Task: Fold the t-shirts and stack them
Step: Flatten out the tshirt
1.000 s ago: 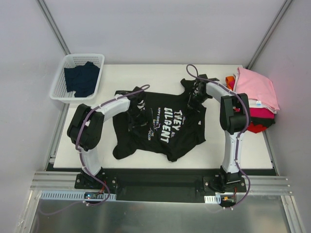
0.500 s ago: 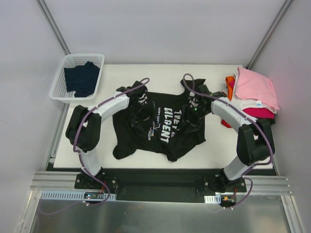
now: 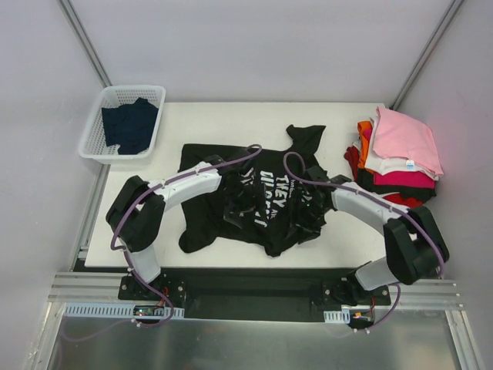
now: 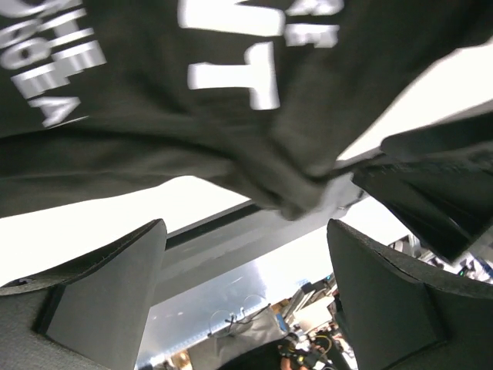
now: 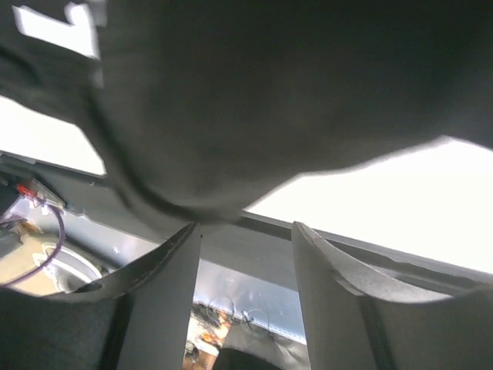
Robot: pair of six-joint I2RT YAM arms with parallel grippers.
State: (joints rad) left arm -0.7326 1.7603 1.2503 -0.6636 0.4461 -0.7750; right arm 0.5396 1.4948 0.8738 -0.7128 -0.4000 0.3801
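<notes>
Left gripper wide, right gripper narrower, both empty — closing now on the rumpled black t-shirt could pinch 2 layers.

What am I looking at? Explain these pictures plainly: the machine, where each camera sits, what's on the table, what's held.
This is a robot with two arms bolted at the table's near edge. The wide picture comes from a fixed camera above and behind them: left arm on the left, right arm on the right. The other two come from a small camera on each wrist, looking out along that arm's own jaws. On the table lies a crumpled black tee with white lettering; both arms reach over it. At the right edge sits a stack of folded tees, pink on top. At the far left a white basket holds navy cloth. Both pairs of jaws stand open near the black cloth; neither holds anything.
</notes>
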